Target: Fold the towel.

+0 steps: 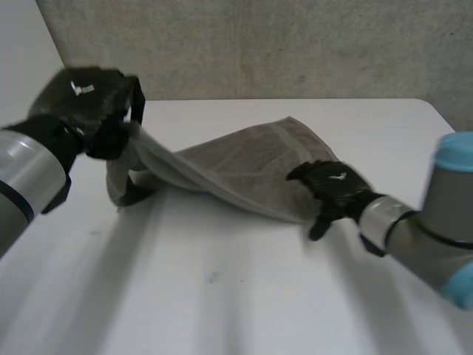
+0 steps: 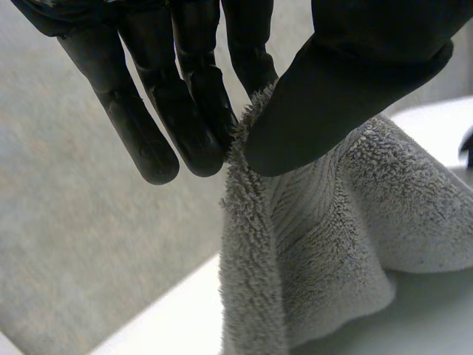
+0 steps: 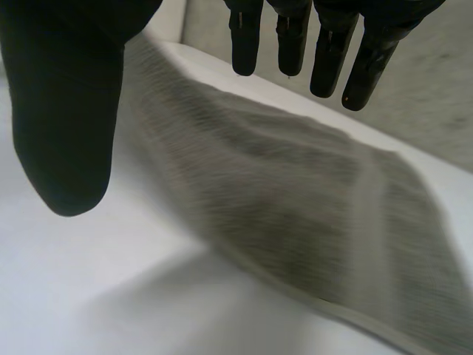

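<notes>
- Grey towel (image 1: pixel 236 166) sits mid-table (image 1: pixel 222 296), toward the far edge. Its right part lies flat and its left corner is raised clear of the surface.
- Left hand (image 1: pixel 81 103) pinches that left corner between thumb and fingers, held high, likely so the corner can be carried across for the fold.
- Right hand (image 1: pixel 334 186) is over the towel's right near edge, fingers straight, thumb apart, gripping nothing. It hovers above that side and does not anchor it.
- Fold not yet made; the cloth slopes loosely from the left hand down to the table.
</notes>
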You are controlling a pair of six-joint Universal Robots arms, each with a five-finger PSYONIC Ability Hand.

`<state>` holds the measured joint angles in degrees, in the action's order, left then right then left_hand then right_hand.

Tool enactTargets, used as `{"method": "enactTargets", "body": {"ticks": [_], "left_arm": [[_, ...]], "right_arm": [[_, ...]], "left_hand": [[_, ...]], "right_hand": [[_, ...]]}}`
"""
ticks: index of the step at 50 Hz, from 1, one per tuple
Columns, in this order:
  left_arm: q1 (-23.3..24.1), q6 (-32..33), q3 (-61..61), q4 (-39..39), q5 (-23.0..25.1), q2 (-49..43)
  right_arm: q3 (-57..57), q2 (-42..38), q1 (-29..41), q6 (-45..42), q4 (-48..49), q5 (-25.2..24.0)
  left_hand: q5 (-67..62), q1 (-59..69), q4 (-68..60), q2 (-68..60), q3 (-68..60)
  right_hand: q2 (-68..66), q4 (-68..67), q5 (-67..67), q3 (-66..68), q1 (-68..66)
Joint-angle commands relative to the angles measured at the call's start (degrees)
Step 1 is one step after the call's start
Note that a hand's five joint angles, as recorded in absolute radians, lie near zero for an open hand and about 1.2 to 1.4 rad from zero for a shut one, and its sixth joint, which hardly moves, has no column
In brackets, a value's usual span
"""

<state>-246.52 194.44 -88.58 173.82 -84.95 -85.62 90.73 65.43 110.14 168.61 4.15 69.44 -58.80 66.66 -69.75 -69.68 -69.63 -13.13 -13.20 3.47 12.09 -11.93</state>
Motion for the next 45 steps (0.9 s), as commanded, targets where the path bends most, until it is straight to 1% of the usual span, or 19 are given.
{"method": "enactTargets", "body": {"ticks": [1,3,5,8,10,11,13,17,18,21,22,24,25,26,27,33,39,44,45], "left_arm": [[0.08,-1.61,3.85,0.02,-0.04,1.33],[0.08,-1.79,4.29,-0.06,-0.13,1.33],[0.08,-1.96,5.17,-0.06,-0.91,1.16],[0.08,-1.96,5.43,-0.06,-1.62,1.15],[-0.44,-2.05,5.61,0.02,-3.02,1.15],[-0.45,-2.05,5.61,0.02,-3.03,1.15],[-0.71,-2.14,5.52,0.02,-3.29,1.15],[-0.89,-2.14,5.08,0.02,-3.38,1.15],[-1.41,-2.22,4.82,0.02,-3.38,1.15],[-2.73,-2.49,4.29,0.02,-3.47,1.33],[-2.73,-2.49,4.29,0.02,-3.47,1.33],[-3.61,-3.63,4.2,0.02,-3.29,1.33],[-3.61,-3.63,4.2,0.02,-3.29,1.33],[-3.96,-4.33,4.2,0.02,-3.2,1.16],[-4.22,-4.77,4.12,0.02,-3.12,1.15],[-5.37,-5.48,4.12,0.02,-3.03,1.15],[-5.63,-5.39,4.03,0.02,-3.03,1.15],[-5.72,-5.3,3.15,0.02,-2.94,1.07],[-5.72,-5.3,2.54,0.11,-2.85,1.07]], "right_arm": [[-8.18,-10.3,7.8,4.44,1.03,4.03],[-9.96,-12.17,8.95,4.53,1.38,5.18],[-13.11,-14.97,9.57,4.45,2.52,8.33],[-14.61,-16.12,9.57,4.01,3.32,10.01],[-17.41,-18.22,9.48,3.83,5.15,12.72],[-17.43,-18.23,9.48,3.83,5.16,12.74],[-19.09,-19.46,9.04,3.48,6.65,14.05],[-19.71,-19.55,8.69,2.43,8.06,14.23],[-19.97,-19.55,7.64,1.56,8.93,14.23],[-19.97,-19.55,4.48,0.5,9.99,13.62],[-19.97,-19.55,4.47,0.49,10.0,13.62],[-20.06,-19.72,2.28,0.23,10.09,12.83],[-20.06,-19.72,2.27,0.23,10.09,12.82],[-20.06,-20.16,1.84,0.23,10.09,12.22],[-20.15,-20.6,1.48,0.32,10.09,11.43],[-20.24,-21.04,-0.45,0.32,9.91,9.75],[-19.97,-19.9,-5.99,0.58,7.89,7.99],[-19.45,-15.77,-9.24,1.28,2.26,4.47],[-19.01,-12.81,-10.29,1.28,0.0,2.65]], "left_hand": [[-11.2,13.34,-10.25,-10.32,-10.37],[-11.2,13.34,-10.25,-10.32,-10.37],[-11.2,13.34,-10.25,-10.32,-10.37],[-11.2,13.34,-10.25,-10.32,-10.37],[-11.2,13.34,-10.25,-10.32,-10.37],[-11.2,13.34,-10.25,-10.32,-10.37],[-11.2,13.34,-10.25,-10.32,-10.37],[-11.2,13.34,-10.25,-10.32,-10.37],[-11.2,13.34,-10.25,-10.32,-10.37],[-11.2,13.34,-10.25,-10.32,-10.37],[-11.2,13.34,-10.25,-10.32,-10.37],[-11.2,13.34,-10.25,-10.32,-10.37],[-11.2,13.34,-10.25,-10.32,-10.37],[-11.2,13.34,-10.25,-10.32,-10.37],[-11.2,13.34,-10.25,-10.32,-10.37],[-11.2,13.34,-10.25,-10.32,-10.37],[-11.2,13.34,-10.25,-10.32,-10.37],[-11.2,13.34,-10.25,-10.32,-10.37],[-11.2,13.34,-10.25,-10.32,-10.37]], "right_hand": [[3.13,3.2,-3.47,-2.09,1.93],[3.13,3.2,-3.47,-2.09,1.93],[3.13,3.2,-3.47,-2.09,1.93],[2.37,2.44,-2.72,-1.34,1.17],[-1.97,-1.91,1.63,3.01,-3.18],[-2.0,-1.93,1.66,3.04,-3.2],[-13.88,-13.81,13.54,14.92,-15.09],[-21.85,-21.78,21.5,22.88,-23.05],[-27.51,-27.44,27.17,28.55,-28.72],[-36.44,-36.37,36.09,37.47,-37.64],[-36.48,-36.42,36.14,37.52,-37.69],[-49.37,-49.3,49.02,50.4,-50.57],[-49.44,-49.37,49.09,50.47,-50.64],[-61.26,-61.19,60.91,62.29,-62.46],[-66.81,-66.75,66.47,67.85,-68.02],[-66.87,-66.8,66.53,67.91,-68.07],[-66.87,-66.8,66.53,67.91,-68.07],[-66.87,-66.8,66.53,67.91,-68.07],[-66.87,-66.8,66.53,67.91,-68.07]]}}
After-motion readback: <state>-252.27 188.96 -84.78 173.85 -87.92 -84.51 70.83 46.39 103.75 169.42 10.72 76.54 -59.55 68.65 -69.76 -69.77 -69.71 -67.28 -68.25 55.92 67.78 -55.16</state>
